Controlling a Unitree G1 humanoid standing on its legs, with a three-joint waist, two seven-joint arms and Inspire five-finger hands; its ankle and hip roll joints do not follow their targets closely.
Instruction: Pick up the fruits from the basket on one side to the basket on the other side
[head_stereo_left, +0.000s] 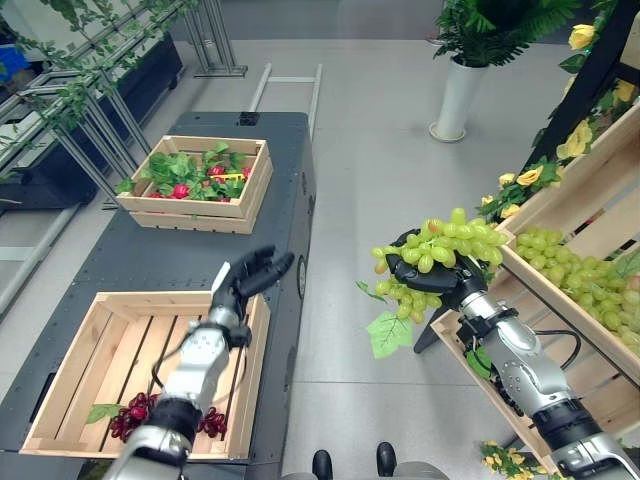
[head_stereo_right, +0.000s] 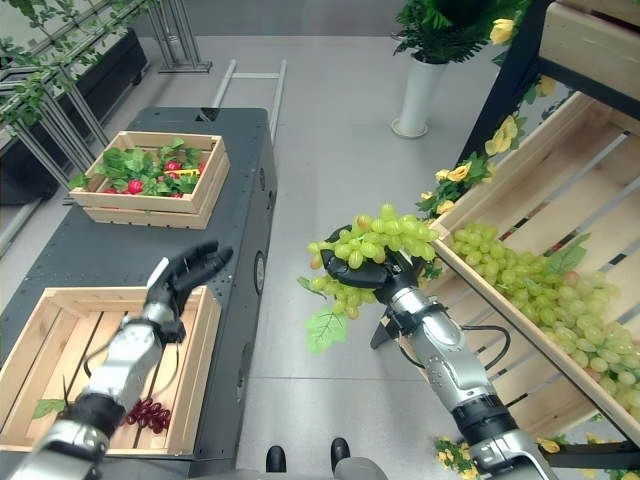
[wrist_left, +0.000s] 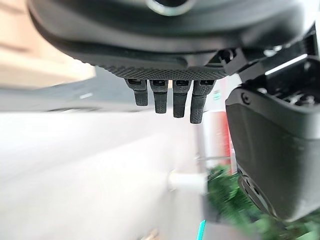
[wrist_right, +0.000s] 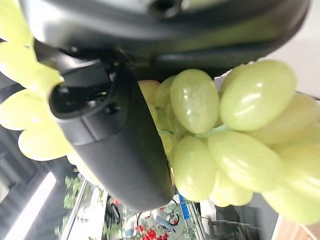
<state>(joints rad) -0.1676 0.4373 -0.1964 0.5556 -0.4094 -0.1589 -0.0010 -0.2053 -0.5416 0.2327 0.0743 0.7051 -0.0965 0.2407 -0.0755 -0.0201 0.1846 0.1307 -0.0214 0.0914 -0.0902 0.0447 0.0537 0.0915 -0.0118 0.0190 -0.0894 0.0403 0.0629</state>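
You face a dark table (head_stereo_left: 90, 290) on grey floor, a sloped wooden shelf (head_stereo_left: 560, 290) to your right. Your right hand (head_stereo_left: 455, 283) grips a green grape bunch (head_stereo_left: 435, 252) over the gap, lying crosswise, leaf hanging down. Your left hand (head_stereo_left: 245, 280) hovers open-fingered above the near wooden crate (head_stereo_left: 60, 370).

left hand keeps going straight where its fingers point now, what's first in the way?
Probably nothing close. The open left hand hovers over the near crate's far corner, pointing outward and slightly down past the dark table edge toward bare floor. Depth is unclear.
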